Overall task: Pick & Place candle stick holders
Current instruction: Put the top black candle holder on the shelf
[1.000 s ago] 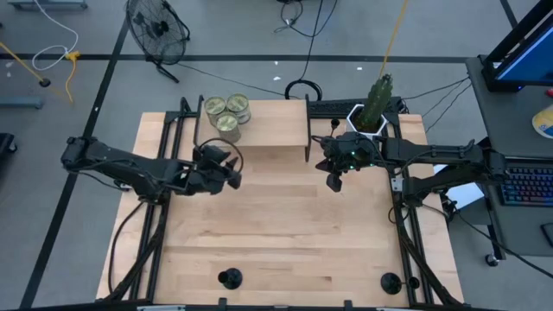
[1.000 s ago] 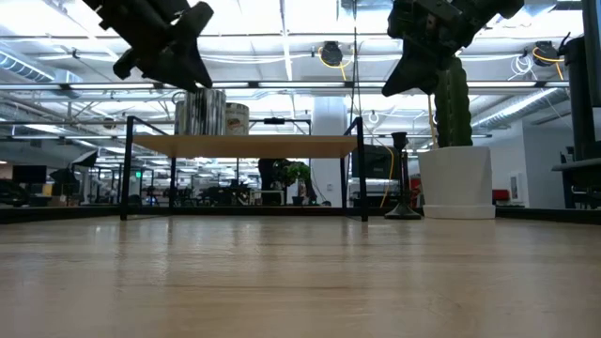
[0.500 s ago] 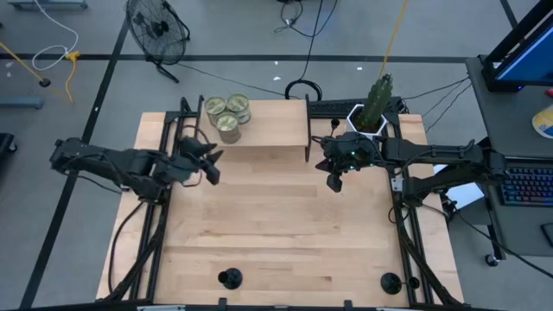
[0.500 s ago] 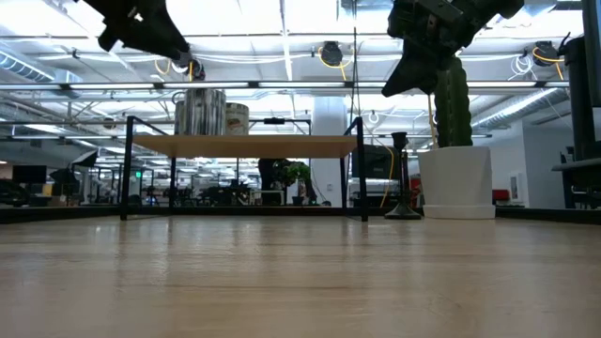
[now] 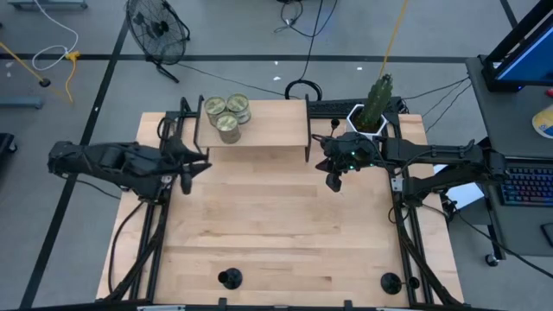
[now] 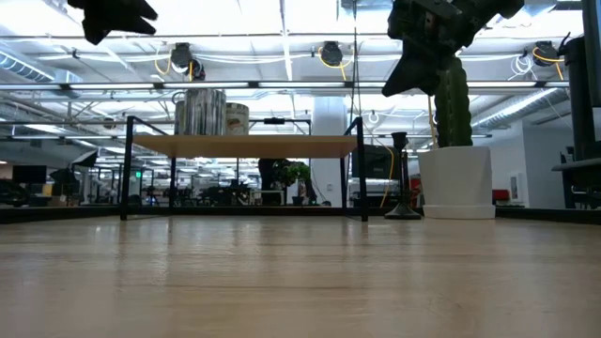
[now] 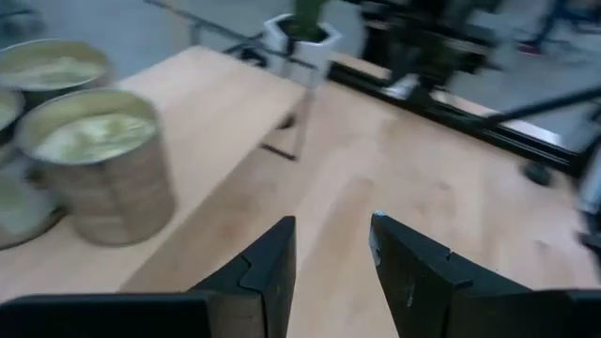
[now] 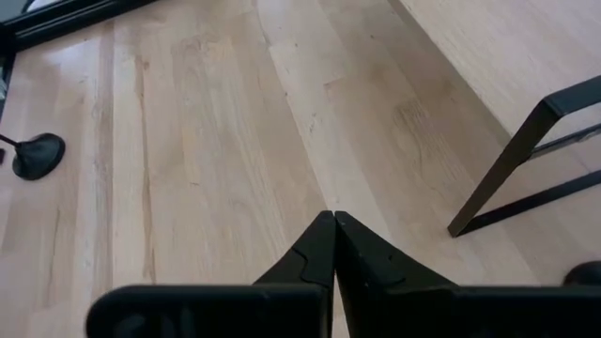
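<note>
Two black candle stick holders [image 5: 230, 278] [image 5: 390, 282] stand on their round bases near the table's front edge. A third [image 6: 401, 178] stands at the back, beside the white plant pot [image 6: 457, 180]. My left gripper [image 5: 185, 170] hangs open high over the table's left side, near the shelf's left end, with nothing between its fingers [image 7: 272, 263]. My right gripper [image 5: 334, 182] hangs shut in the air just right of the shelf [image 5: 259, 130], holding nothing; its fingertips [image 8: 324, 233] meet. The right wrist view shows one holder's base [image 8: 36, 155] on the wood.
A low wooden shelf on black legs [image 6: 246, 145] stands at the table's back, with three tin cans [image 5: 226, 114] on its left end. A potted cactus [image 5: 378, 99] stands at the back right. The middle of the table [image 5: 276, 225] is bare wood.
My left gripper has drawn back toward the table's left edge and risen, turning as it went; its fingers stay open and hold nothing. My right gripper has kept still.
</note>
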Controlling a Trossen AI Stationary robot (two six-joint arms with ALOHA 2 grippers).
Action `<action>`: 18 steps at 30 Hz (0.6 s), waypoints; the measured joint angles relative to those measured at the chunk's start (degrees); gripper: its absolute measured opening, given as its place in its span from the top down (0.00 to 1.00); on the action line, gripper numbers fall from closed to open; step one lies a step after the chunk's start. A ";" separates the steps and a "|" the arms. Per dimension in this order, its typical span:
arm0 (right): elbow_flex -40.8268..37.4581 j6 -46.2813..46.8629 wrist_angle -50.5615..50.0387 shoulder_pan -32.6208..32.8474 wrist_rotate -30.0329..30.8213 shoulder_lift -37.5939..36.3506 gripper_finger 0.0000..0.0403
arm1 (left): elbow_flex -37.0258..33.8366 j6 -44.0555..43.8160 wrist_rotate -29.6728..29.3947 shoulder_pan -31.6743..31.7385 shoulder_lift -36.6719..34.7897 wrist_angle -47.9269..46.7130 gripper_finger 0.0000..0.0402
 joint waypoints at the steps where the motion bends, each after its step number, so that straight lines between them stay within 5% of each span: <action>1: 0.00 0.00 0.04 0.00 0.00 0.00 0.99 | 0.00 0.98 1.47 0.00 -0.57 0.24 0.64; 9: 0.00 -0.67 0.89 0.00 0.01 0.00 0.99 | -1.71 6.19 9.16 0.00 -4.23 1.84 0.64; 18: 0.00 1.25 5.01 0.00 -3.08 -0.01 0.99 | -16.52 5.69 14.83 0.00 -13.41 13.40 0.64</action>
